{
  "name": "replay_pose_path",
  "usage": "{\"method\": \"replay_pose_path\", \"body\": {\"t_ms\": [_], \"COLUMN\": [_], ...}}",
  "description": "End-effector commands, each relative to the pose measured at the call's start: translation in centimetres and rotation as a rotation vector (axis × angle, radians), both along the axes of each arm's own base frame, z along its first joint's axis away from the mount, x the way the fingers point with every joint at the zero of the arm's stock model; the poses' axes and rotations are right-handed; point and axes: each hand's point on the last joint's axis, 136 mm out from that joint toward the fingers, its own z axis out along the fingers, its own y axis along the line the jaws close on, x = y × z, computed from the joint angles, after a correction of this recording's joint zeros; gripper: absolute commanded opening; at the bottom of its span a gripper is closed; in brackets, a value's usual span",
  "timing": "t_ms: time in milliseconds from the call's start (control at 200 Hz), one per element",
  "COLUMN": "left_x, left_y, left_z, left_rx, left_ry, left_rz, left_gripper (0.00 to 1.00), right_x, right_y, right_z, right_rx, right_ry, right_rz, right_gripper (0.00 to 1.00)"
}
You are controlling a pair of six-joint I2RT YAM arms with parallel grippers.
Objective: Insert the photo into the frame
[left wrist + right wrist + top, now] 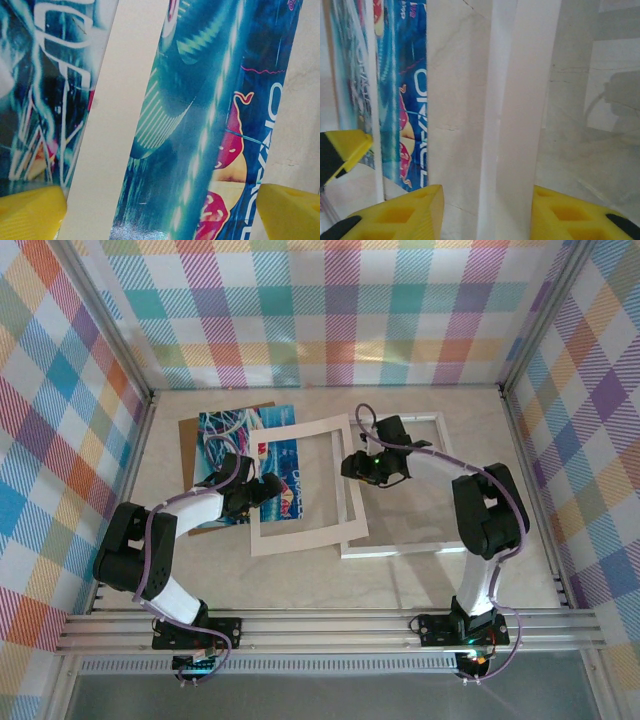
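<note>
One photo [222, 430], one frame [400, 549], one white mat [300, 540] and one brown board [192, 445]. The photo lies at ten o'clock on the bench [250, 580], under the mat. The left end effector [265, 487] and right end effector [352, 465] hover low, jaws spread, empty.

Desk [330, 585]: pale, marble-look top, four flat items on it. Far left: brown board [190, 430], lying flat. Photo [225, 430] sits on the board, its right part running past the board's edge. White paper mat [310, 538] lies mid-desk, slightly skewed. Its left strip covers the photo and its right strip overlaps the frame's left edge. The photo shows through the cut-out. Frame [400, 551] is flat on the right, bare desk visible through its pane.
</note>
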Motion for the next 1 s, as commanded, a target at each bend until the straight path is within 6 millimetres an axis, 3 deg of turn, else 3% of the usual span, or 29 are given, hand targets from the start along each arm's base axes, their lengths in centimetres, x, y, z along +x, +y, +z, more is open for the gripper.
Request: {"method": "replay_pose_path", "body": {"t_ms": [0,155,340,510,660,850,995], "left_x": [-3.1,-3.1,-2.7,-2.3,-1.5,-0.6,0.3], "left_y": [0.6,0.6,1.4,2.6,3.2,2.8,1.7], "left_z": [-3.5,-2.7,0.4,3.6,5.7,6.0,5.4], "left_rx": [0.033,0.030,0.074,0.072,0.059,0.033,-0.022], "left_ry": [0.149,0.137,0.070,0.008,-0.041,-0.053,-0.059], "left_rz": [-0.017,-0.016,-0.015,0.013,0.028,0.025,0.017], "left_gripper": [1.00,1.00,1.00,1.00,1.00,1.00,1.00], "right_x": [-0.2,-0.1,0.2,-0.4,-0.9,-2.1,-2.9], "right_y": [0.8,0.7,0.0,-0.3,-2.5,-6.9,-9.7], "right_z": [1.4,1.6,4.5,7.9,11.2,14.3,14.1], "right_rx": [0.098,0.118,0.153,0.149,0.139,0.056,-0.018], "right_ry": [0.005,0.021,-0.014,-0.049,-0.075,-0.143,-0.152], "right_rz": [0.011,0.003,0.017,0.063,0.087,0.115,0.158], "right_gripper": [0.39,0.23,0.00,0.00,0.00,0.00,0.00]}}
